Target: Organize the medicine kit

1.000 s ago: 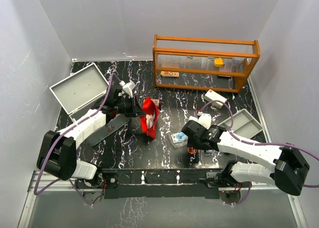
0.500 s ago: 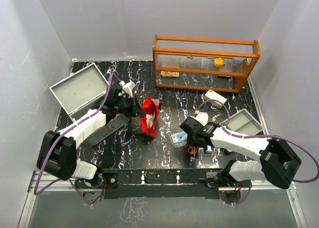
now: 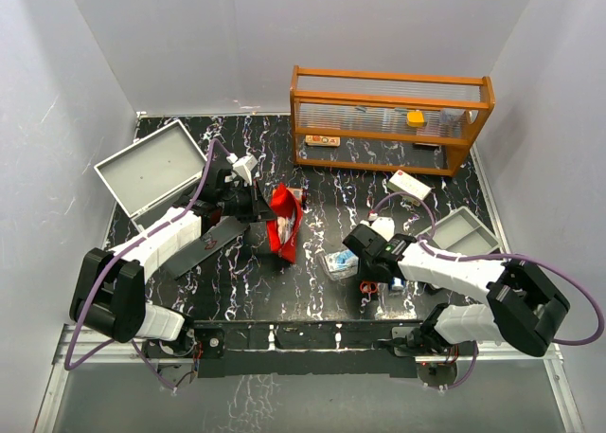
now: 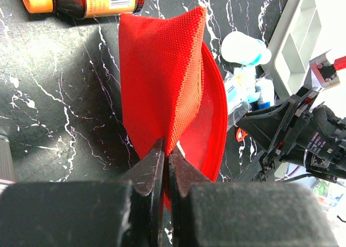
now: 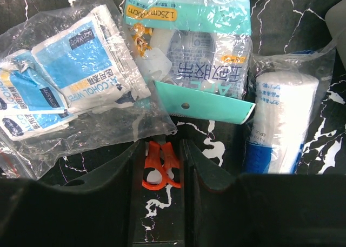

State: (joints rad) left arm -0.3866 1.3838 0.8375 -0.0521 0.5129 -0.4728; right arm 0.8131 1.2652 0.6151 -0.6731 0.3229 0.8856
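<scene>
Red pouch (image 4: pixel 162 79) edge between left jaws

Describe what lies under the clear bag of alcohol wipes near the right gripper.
Orange scissor handles poke out beneath the clear bag at its near edge; the blades are covered by the bag, so unseen.

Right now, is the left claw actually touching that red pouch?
Touching. The left wrist view shows the left gripper pinched shut on the fabric edge of the red pouch, with no gap between them.
</scene>
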